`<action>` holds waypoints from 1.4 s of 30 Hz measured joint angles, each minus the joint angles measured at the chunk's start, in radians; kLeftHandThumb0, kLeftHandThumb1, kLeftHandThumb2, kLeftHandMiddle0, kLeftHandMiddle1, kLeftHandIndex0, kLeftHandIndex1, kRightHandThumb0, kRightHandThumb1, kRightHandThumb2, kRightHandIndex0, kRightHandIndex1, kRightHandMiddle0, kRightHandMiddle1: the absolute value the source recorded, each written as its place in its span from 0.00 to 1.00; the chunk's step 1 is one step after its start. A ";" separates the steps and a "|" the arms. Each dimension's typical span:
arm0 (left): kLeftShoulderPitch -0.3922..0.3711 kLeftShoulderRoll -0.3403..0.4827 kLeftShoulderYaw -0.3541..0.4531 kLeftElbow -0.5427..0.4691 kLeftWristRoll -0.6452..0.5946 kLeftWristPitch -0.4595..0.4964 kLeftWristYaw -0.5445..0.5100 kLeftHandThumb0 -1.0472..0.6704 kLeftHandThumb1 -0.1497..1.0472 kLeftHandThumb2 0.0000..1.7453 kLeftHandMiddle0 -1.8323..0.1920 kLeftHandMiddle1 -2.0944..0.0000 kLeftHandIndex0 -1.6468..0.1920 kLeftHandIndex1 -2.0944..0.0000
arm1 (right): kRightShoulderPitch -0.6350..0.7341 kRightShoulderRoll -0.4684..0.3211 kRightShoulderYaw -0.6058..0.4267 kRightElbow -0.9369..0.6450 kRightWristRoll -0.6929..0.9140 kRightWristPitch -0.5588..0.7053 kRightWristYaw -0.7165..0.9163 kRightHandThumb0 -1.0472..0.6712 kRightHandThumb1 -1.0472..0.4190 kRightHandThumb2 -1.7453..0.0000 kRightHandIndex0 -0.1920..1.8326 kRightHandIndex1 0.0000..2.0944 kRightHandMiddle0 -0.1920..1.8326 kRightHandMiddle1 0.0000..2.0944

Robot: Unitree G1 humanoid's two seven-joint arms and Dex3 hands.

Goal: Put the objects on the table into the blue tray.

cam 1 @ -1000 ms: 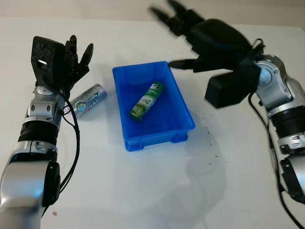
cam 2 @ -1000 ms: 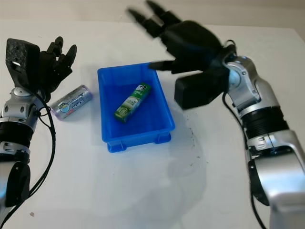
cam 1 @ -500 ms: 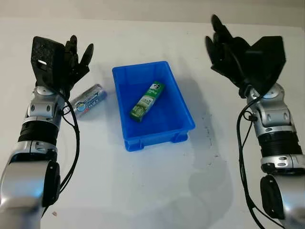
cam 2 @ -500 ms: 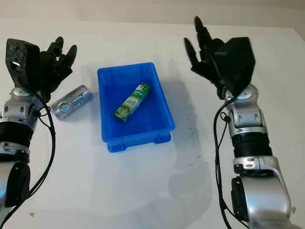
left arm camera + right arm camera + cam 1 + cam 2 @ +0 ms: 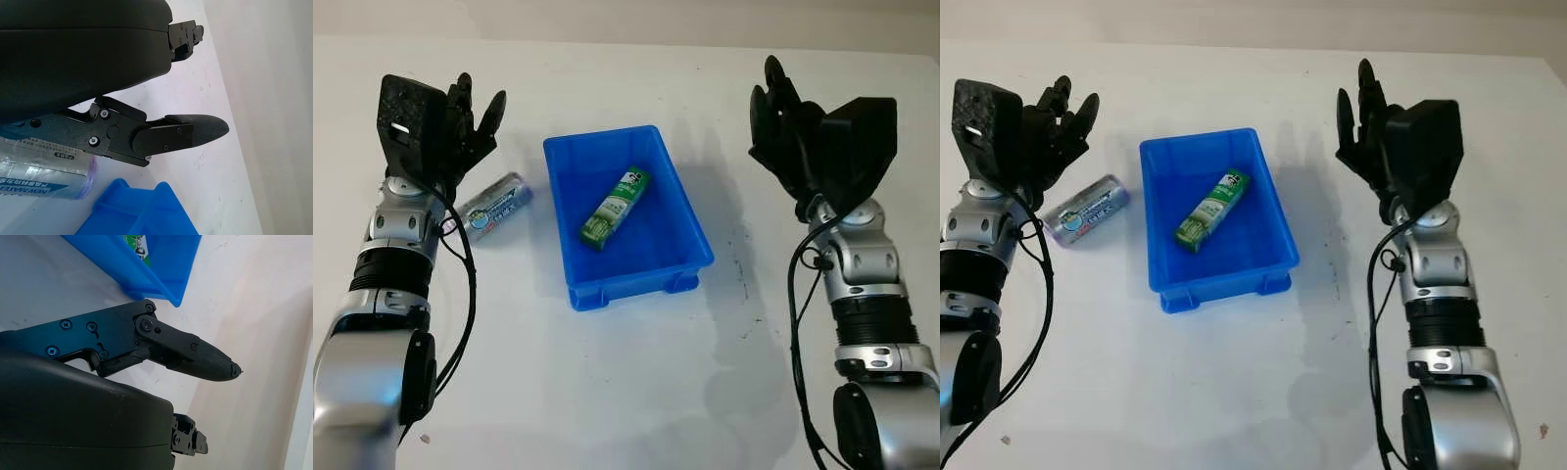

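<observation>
The robot's black three-fingered left hand (image 5: pixel 460 117) is hovering above the white table (image 5: pixel 636 382) at the far left, open and holding nothing, its fingers pointing about level, away from the robot. Just beside it, on the side nearer the robot and toward the tray, a silver-and-lilac cylindrical packet with a blue label (image 5: pixel 494 206) is lying on its side on the tabletop, tilted diagonally. In the left wrist view the packet (image 5: pixel 44 174) is showing under the hand's shell, and the word "NEWMATE" is legible on its blue band; the smaller print above it is too fine to read.

The black three-fingered right hand (image 5: pixel 793 132) is held up over the table's right side, open and empty, its fingers pointing level, away from the robot, well apart from the tray. In the right wrist view one of its fingers (image 5: pixel 195 355) is reaching out over bare tabletop, with a corner of the tray (image 5: pixel 166 289) beyond it.

Between the two hands, the blue rectangular plastic tray (image 5: pixel 690 235) is sitting on the table. Inside it, a green-and-white oblong box (image 5: pixel 615 207) is lying flat on the tray floor, set diagonally; its printing cannot be read.
</observation>
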 measured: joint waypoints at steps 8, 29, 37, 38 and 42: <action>0.021 0.055 -0.072 -0.147 0.100 0.135 -0.022 0.21 1.00 0.29 0.95 0.97 0.95 0.96 | 0.000 0.010 -0.001 -0.003 -0.002 -0.001 -0.004 0.23 0.00 0.53 0.00 0.00 0.00 0.00; 0.208 0.349 -0.191 -0.747 0.310 0.520 -0.330 0.16 1.00 0.12 0.91 0.01 0.78 0.06 | -0.019 0.031 0.018 0.013 -0.009 -0.002 -0.007 0.23 0.00 0.55 0.00 0.00 0.00 0.00; 0.201 0.345 -0.205 -0.731 0.287 0.612 -0.389 0.21 1.00 0.07 1.00 0.18 1.00 0.46 | -0.037 0.031 0.019 0.027 -0.008 -0.015 0.005 0.23 0.00 0.55 0.00 0.00 0.00 0.00; 0.195 0.343 -0.214 -0.726 0.292 0.631 -0.389 0.21 1.00 0.07 1.00 0.20 1.00 0.57 | -0.037 0.031 0.019 0.032 -0.007 -0.018 0.008 0.24 0.00 0.55 0.00 0.00 0.00 0.00; 0.161 0.343 -0.293 -0.712 0.343 0.701 -0.407 0.17 1.00 0.08 0.98 0.72 1.00 0.91 | -0.037 0.031 0.015 0.047 -0.001 -0.029 0.013 0.24 0.00 0.55 0.00 0.00 0.00 0.00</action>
